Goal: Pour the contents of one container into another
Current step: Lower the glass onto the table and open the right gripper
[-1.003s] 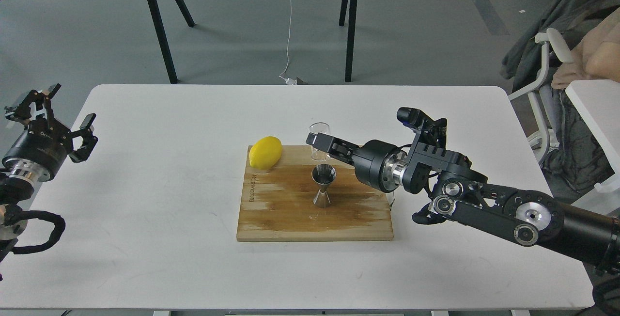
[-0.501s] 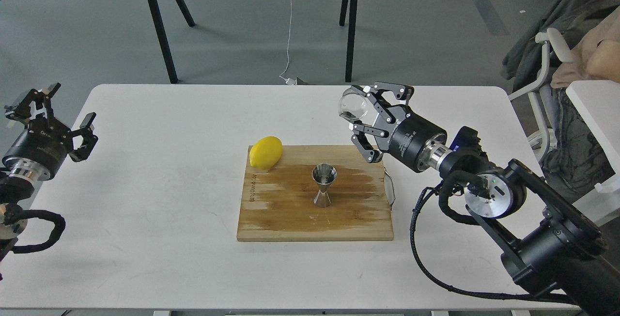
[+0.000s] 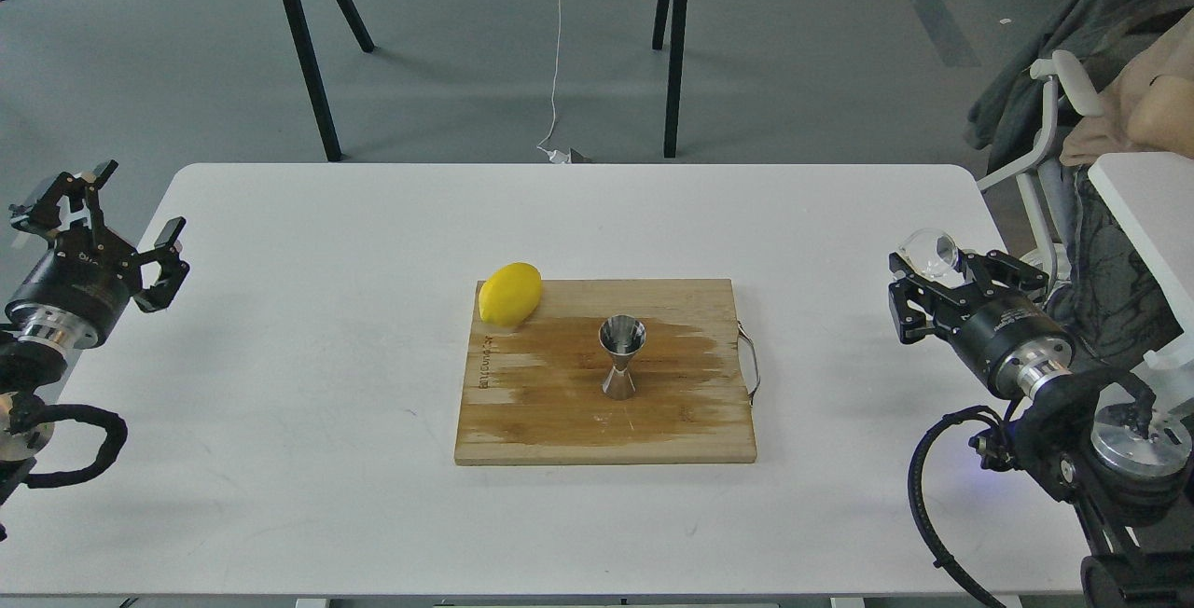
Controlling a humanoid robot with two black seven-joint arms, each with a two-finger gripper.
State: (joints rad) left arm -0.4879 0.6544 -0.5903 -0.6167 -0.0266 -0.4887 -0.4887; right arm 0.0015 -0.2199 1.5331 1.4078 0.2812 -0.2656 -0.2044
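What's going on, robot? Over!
Right gripper shut on glass cup, far right of table. Left gripper open, empty. Jigger upright on cutting board. Nothing in the way.

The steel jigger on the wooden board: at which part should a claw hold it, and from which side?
Grip the jigger at its narrow waist, coming in level from the right side. It stands upright on the board; both cones flare, so the waist keeps it from slipping.
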